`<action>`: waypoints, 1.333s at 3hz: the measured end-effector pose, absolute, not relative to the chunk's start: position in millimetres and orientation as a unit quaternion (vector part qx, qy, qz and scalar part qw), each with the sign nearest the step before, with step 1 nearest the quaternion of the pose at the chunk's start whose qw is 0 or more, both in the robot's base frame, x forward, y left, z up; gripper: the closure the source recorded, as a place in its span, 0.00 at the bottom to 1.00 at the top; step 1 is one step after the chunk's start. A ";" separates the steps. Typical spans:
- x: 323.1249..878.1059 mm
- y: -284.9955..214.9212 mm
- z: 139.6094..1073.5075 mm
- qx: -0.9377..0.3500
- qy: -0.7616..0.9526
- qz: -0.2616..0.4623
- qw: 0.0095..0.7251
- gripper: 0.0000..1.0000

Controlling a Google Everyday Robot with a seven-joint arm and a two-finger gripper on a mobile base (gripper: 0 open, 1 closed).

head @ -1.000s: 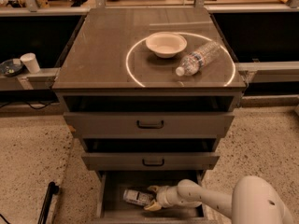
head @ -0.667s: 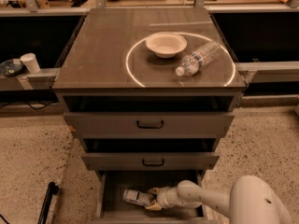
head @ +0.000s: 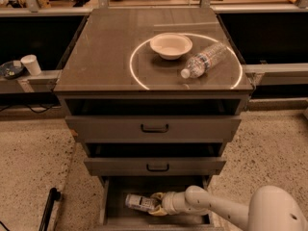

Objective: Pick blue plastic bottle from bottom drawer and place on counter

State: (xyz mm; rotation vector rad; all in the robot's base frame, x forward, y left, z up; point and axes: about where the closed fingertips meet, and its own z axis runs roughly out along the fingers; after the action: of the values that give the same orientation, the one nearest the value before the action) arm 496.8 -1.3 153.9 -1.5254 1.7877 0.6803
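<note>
Grey-brown and glossy at twelve o'clock: spreading out as the counter (head: 101, 57), wearing a thin white circle (head: 136, 77). Carrying a cream bowl (head: 171, 45) upright inside that circle, toward its twelve o'clock edge. Carrying also a clear water bottle (head: 204, 60) on its side, near the bowl at the bowl's four o'clock, with the white cap pointing toward seven o'clock.

Stepping out below, toward six o'clock, as three grey drawers: showing black handles on the top drawer (head: 197, 128) and the middle drawer (head: 197, 166), and standing open lowest, reaching farthest out, as the bottom drawer (head: 109, 208).

Keeping the blue plastic bottle (head: 138, 202) on the floor of that bottom drawer, lying on its side with the label up, running roughly nine to three o'clock, a little to nine o'clock of the drawer's middle.

Reaching in from four o'clock with a white arm (head: 211, 207), its bulky housing filling the five o'clock corner. Resting the pincer (head: 155, 204) low inside the bottom drawer, right at the bottle's three o'clock end and meeting it. Closing narrow around the bottle to grip it.

Sitting at nine o'clock of the counter, on a lower ledge: a white paper cup (head: 32, 64), with a dark dish (head: 9, 70) just beside it at its eight o'clock. Lying on the speckled floor (head: 269, 143) at seven o'clock: a black rod (head: 48, 211).
</note>
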 end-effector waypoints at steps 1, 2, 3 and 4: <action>484.1 1.0 256.5 -0.631 0.604 0.240 0.424 1.00; 437.9 7.0 367.1 -0.692 0.483 0.229 0.485 1.00; 399.7 16.2 447.1 -0.739 0.407 0.200 0.498 1.00; 363.8 37.1 545.1 -0.747 0.418 0.171 0.487 1.00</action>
State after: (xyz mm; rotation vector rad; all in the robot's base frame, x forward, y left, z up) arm 363.8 37.1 545.1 -1.8175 1.0172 0.4167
